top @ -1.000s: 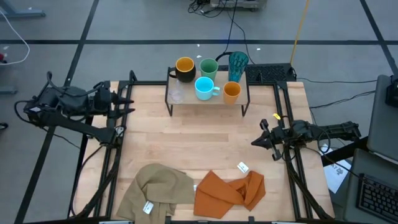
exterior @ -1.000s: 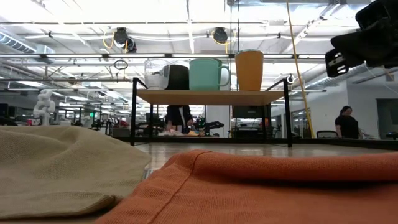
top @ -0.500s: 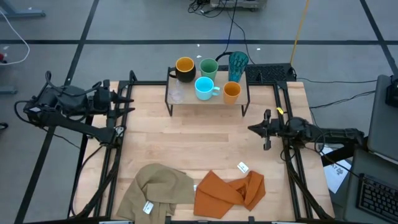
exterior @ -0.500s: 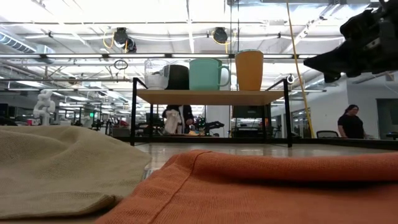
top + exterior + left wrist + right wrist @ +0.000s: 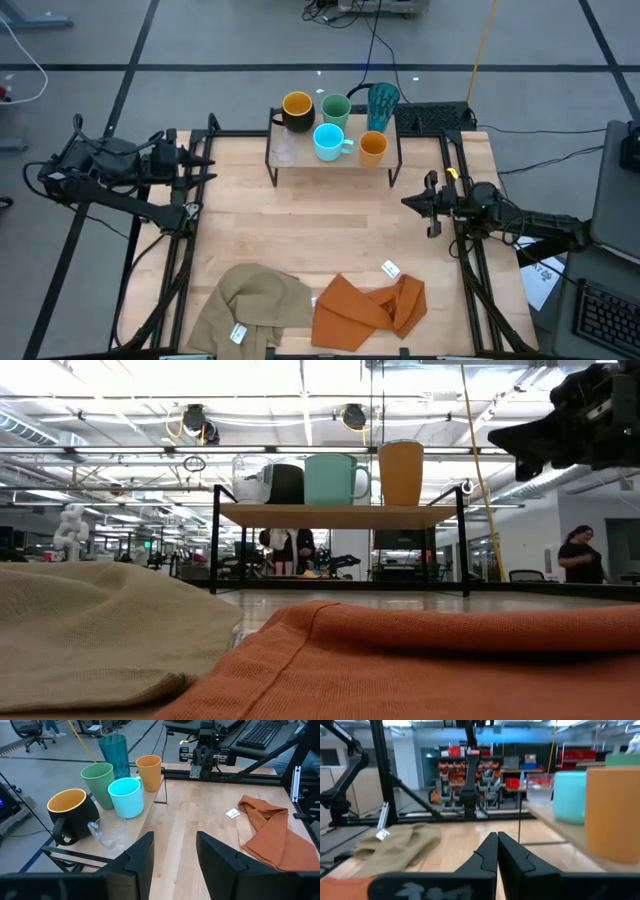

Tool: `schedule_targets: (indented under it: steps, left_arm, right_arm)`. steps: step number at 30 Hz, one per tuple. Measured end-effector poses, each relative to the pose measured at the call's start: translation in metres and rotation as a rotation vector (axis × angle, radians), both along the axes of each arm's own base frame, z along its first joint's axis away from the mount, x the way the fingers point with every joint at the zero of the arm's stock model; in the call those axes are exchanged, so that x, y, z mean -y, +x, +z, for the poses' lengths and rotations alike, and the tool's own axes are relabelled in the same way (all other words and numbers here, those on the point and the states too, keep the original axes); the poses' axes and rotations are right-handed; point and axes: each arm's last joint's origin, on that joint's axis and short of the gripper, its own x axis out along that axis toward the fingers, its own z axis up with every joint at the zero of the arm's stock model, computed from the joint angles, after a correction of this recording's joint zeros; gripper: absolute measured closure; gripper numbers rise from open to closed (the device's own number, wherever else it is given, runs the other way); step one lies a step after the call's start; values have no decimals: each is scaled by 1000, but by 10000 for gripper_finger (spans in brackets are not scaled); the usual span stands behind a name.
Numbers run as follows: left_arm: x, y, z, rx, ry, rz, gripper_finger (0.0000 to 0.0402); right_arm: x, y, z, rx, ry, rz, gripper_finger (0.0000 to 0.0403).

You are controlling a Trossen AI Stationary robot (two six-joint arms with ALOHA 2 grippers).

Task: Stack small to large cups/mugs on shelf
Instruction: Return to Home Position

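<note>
All six cups stand on the shelf point(image 5: 345, 166), which we see between our two end effectors, toward the desk's point(image 5: 300, 225) far edge: black mug point(image 5: 297, 110), green cup point(image 5: 336, 108) and teal tumbler point(image 5: 383, 100) behind, clear cup point(image 5: 284, 150), light blue mug point(image 5: 328, 141) and orange cup point(image 5: 372, 147) in front. The left end effector point(image 5: 175, 842) waits beside the shelf, fingers partly open; the right end effector point(image 5: 497, 839) hovers with fingers pressed together, holding nothing
</note>
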Motion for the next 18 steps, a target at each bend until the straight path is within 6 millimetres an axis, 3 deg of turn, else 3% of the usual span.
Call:
schedule_targets:
  steps: [7,12,18]
  left_arm:
    - [0,-1,-3,-23,-17,8,256]
    - [0,-2,-4,-37,-26,14,256]
    - [0,2,-11,-61,-25,15,256]
  right_arm:
    - [-2,0,-8,-83,44,26,403]
    - [-6,-3,-5,-57,-15,47,403]
    - [-7,-3,-8,-78,43,57,403]
